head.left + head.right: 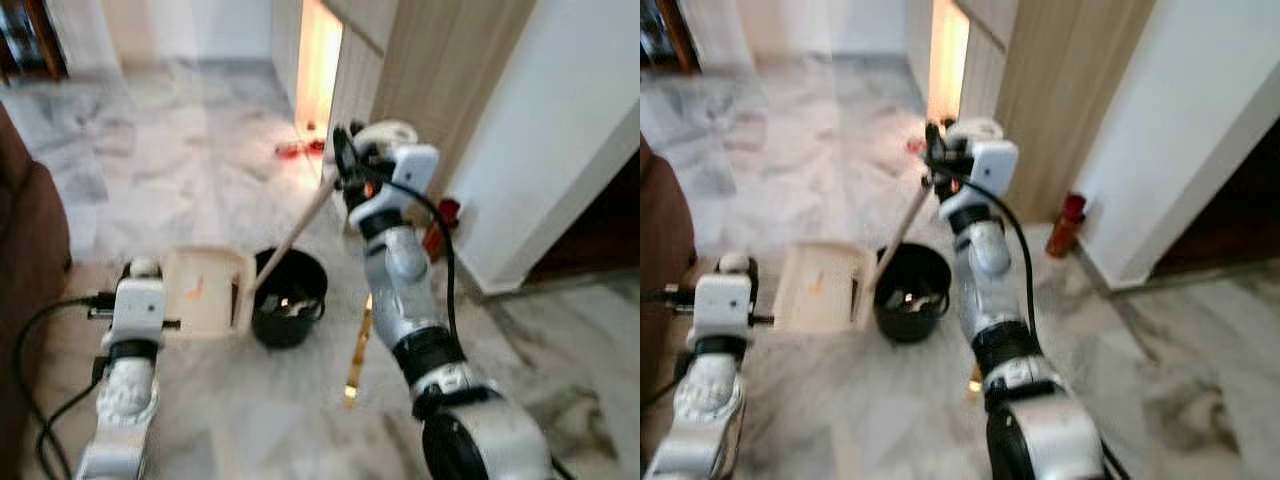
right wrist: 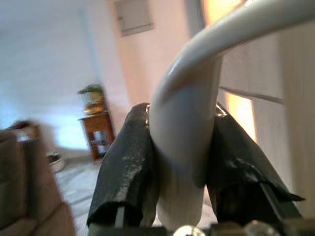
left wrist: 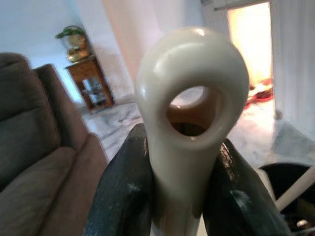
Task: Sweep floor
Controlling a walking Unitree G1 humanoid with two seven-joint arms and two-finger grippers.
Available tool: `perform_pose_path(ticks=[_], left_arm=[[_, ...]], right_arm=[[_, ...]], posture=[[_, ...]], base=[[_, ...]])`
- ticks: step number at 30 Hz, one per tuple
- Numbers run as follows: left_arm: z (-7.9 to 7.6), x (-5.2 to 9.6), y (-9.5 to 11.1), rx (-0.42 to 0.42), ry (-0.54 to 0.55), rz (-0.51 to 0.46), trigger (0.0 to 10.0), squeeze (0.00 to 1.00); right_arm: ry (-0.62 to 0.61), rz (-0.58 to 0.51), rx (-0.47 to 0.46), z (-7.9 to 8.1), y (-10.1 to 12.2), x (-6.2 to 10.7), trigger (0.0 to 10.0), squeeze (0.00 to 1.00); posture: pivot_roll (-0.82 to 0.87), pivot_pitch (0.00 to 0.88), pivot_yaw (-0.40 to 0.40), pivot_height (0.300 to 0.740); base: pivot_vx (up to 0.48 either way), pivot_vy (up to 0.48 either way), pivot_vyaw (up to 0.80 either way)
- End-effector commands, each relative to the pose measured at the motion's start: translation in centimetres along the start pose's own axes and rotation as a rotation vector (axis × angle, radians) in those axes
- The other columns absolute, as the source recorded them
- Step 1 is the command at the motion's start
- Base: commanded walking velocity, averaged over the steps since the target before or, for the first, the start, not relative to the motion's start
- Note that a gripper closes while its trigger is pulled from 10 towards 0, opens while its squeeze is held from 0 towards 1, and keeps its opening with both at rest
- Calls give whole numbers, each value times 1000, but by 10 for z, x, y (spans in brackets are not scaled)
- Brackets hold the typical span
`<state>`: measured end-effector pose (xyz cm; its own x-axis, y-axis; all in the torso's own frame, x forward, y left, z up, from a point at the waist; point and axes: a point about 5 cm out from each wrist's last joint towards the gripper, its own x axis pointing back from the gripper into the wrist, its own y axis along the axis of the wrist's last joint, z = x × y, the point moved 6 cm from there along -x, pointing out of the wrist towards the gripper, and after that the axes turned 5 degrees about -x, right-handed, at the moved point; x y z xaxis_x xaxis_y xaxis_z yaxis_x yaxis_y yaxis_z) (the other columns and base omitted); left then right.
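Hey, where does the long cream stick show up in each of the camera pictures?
Left eye view: the cream stick slants from the raised right tool down past the black bucket's rim to the dustpan's right edge.
Right eye view: same slant, left of centre.
Left wrist view: a short stretch over the bucket's rim.
Right wrist view: its curved end, close up, clamped in the tool.
Shared landmark: the bright doorway.

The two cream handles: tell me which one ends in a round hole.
The dustpan handle, clamped in the left end effector, ends in a round hole. The broom handle, in the right end effector, curves over with no hole visible.
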<state>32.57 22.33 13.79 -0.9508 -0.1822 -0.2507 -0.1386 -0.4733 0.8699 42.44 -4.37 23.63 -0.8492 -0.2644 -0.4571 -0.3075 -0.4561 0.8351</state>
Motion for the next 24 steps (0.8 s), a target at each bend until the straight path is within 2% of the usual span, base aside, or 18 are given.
perform_pose_path(ticks=[1, 15, 17, 24], left_arm=[[-2, -4, 14, 6, -6, -51, 10000, 0], [-2, -4, 14, 6, -6, -51, 10000, 0], [5, -7, 31, 25, 18, -126, 10000, 0], [4, -6, 35, 21, 13, -150, 10000, 0]], right_arm=[[40, -88, -23, 19, 21, -11, 10000, 0], [40, -88, -23, 19, 21, -11, 10000, 0], [26, -110, -87, 20, 29, -16, 10000, 0], [16, -133, -94, 19, 35, -18, 10000, 0]], posture=[[237, 0, -91, 740], [237, 0, -91, 740], [244, 0, -93, 740], [243, 0, -92, 740]], base=[[326, 259, 0], [326, 259, 0], [266, 240, -800], [0, 0, -800]])
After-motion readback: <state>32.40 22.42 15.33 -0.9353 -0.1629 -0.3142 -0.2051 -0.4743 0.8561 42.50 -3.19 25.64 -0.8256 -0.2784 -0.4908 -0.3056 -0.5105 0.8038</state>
